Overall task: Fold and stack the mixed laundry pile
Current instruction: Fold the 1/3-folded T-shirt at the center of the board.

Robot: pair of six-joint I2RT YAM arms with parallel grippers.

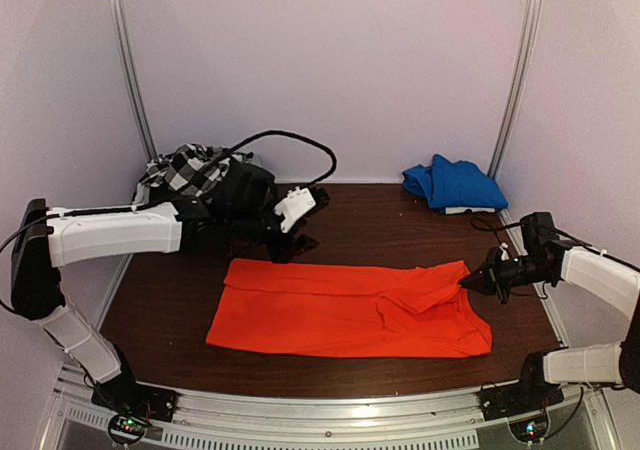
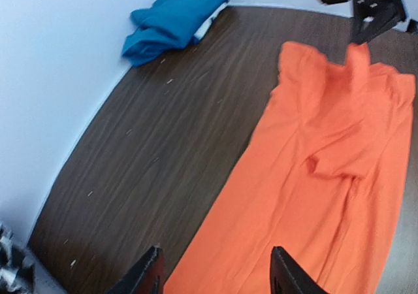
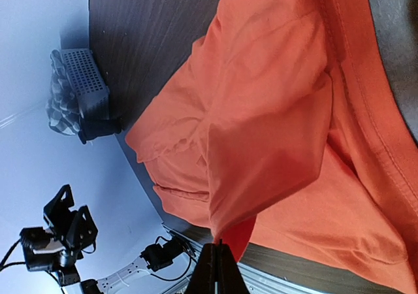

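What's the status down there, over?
Left hand open, holding nothing. Right hand shut on orange shirt, pinching its fold. Blue pile far corner, clear.

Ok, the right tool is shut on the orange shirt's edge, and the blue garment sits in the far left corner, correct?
Not quite: the top view shows the blue garment in the far right corner. The right tool is indeed shut on the edge of the orange shirt.

The orange-red garment (image 1: 345,310) is soft, matt knit cloth with a stitched hem. The table (image 1: 380,220) shows dark wood grain with a faint sheen. The blue garment (image 1: 455,183) and the checked garment (image 1: 185,170) are matt cloth too. The basket (image 3: 85,78) is white perforated plastic. The front rail (image 1: 320,408) is dull silvery metal.
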